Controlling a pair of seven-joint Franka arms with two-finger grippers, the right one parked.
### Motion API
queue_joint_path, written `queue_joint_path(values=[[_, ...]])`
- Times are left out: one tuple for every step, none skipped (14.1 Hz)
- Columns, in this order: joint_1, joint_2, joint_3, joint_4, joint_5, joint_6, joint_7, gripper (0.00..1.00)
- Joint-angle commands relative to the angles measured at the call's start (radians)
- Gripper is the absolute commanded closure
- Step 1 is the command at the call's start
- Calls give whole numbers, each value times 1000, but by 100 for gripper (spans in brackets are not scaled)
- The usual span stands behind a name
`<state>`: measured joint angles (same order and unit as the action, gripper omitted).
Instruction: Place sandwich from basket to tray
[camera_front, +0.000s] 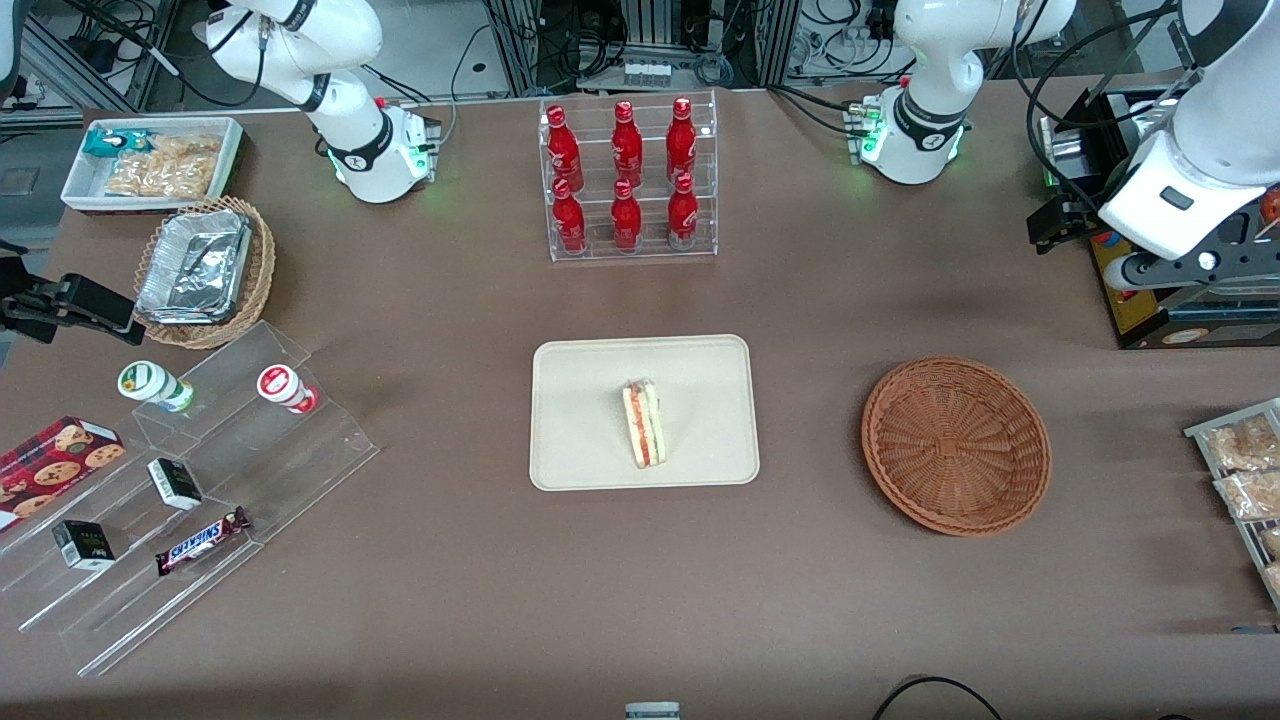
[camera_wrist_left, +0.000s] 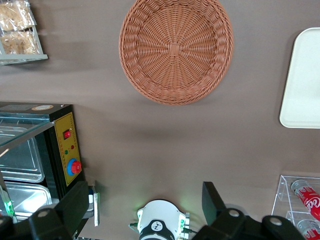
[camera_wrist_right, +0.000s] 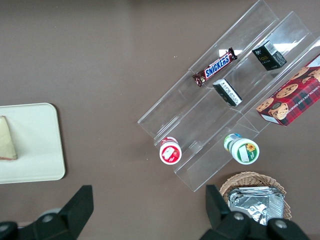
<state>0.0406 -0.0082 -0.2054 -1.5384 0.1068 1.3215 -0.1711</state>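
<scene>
On the brown table (camera_front: 420, 330), the cream tray (camera_front: 700, 400) lies near the centre with its long side running across the front view, in front of a clear rack of red bottles (camera_front: 627, 175). The round reddish-brown basket (camera_front: 955, 445) sits on the table well apart from the tray, toward the working arm's end — nothing lies in it.

The working left arm (camera_front: 1190, 170) is raised at that end of the table, bent above a black box with a yellow control panel (camera_wrist_left: 67, 150). Its gripper (camera_wrist_left: 145, 207) hangs high over bare table, farther from the front camera than the basket; the two dark fingers (camera_wrist_left: 212, 200) stand wide apart and hold nothing.

The sandwich (camera_front: 645, 422) rests on the tray, a little nearer the front camera than the tray's middle. Its long axis runs toward that camera, and the striped red-and-cream cut edge faces up; which end is the wedge's tip is hard to tell.
</scene>
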Motion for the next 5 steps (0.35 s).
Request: queue_joint_path(values=[[-14,-18,17,-6,-18,12,7,0],[-14,-3,17,3,-18,12,5,0],[-16,5,17,12,-16,12,4,0],[-18,10,17,14,-16,12,4,0],[-18,10,17,15,-18,12,2,0]])
